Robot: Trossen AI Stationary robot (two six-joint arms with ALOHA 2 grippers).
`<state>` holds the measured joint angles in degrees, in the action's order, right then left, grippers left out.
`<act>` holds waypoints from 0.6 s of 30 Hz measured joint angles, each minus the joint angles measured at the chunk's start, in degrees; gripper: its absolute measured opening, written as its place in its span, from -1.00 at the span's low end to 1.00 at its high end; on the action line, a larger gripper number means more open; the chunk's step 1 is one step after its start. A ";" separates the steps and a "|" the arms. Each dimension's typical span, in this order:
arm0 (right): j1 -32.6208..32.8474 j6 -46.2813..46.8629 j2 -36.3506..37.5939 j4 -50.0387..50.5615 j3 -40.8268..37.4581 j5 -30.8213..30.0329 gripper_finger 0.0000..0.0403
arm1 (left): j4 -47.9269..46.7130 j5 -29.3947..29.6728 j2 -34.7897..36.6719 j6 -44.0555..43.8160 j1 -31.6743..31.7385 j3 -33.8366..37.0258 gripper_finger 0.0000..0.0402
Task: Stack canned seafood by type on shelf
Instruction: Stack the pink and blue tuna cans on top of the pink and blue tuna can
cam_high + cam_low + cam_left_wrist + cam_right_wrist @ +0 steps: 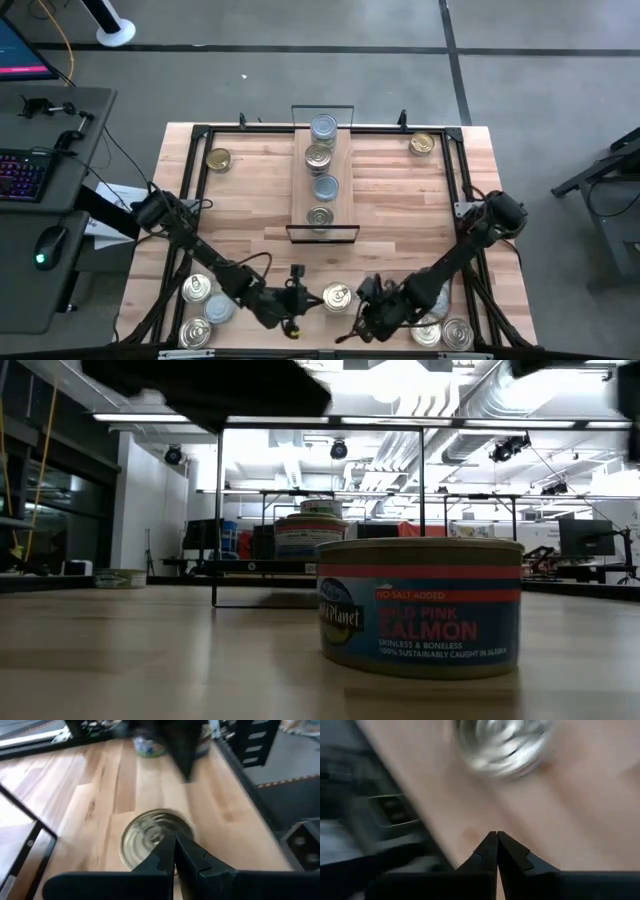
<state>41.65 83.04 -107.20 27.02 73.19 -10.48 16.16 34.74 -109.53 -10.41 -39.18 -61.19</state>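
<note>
The shelf (322, 185), a narrow wood plank with black wire ends, lies at the table's middle with several tins in a row on it (320, 157). Other tins rest flat on the table: one near the front edge (337, 297), a salmon tin, also in the left wrist view (150, 832) and close up in the low view (420, 605). My left gripper (312, 298) is shut, its tips above that tin's left rim (174, 840). My right gripper (362, 310) is shut just right of the same tin, over bare wood (496, 837). My left gripper's shut fingertips (167, 851) lie over the near rim of the front tin (137, 862), slanting down from the table's left. They do not touch it. The tin sits flat on the table.
Loose tins sit at the front left (197, 289), front right (458, 333), far left (218, 158) and far right (423, 144). A black frame (200, 135) runs round the tabletop. Bare wood lies on both sides of the shelf.
</note>
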 joint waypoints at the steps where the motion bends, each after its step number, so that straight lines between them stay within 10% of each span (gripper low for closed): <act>1: 0.57 1.78 0.61 -7.63 -3.56 0.05 -1.00 | -0.16 0.00 -0.03 -0.41 0.33 0.07 -1.00; 6: 2.58 5.43 1.33 -33.31 -15.19 -6.19 -1.00 | -0.37 -1.04 0.65 -1.68 1.47 0.09 -1.00; 18: -1.11 -13.64 1.38 -18.28 -13.18 -8.62 -1.00 | 1.55 -11.23 -2.24 -3.23 4.66 0.18 -1.00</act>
<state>40.54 69.40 -105.82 8.74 60.01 -19.10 17.72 23.51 -111.77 -13.65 -34.52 -61.01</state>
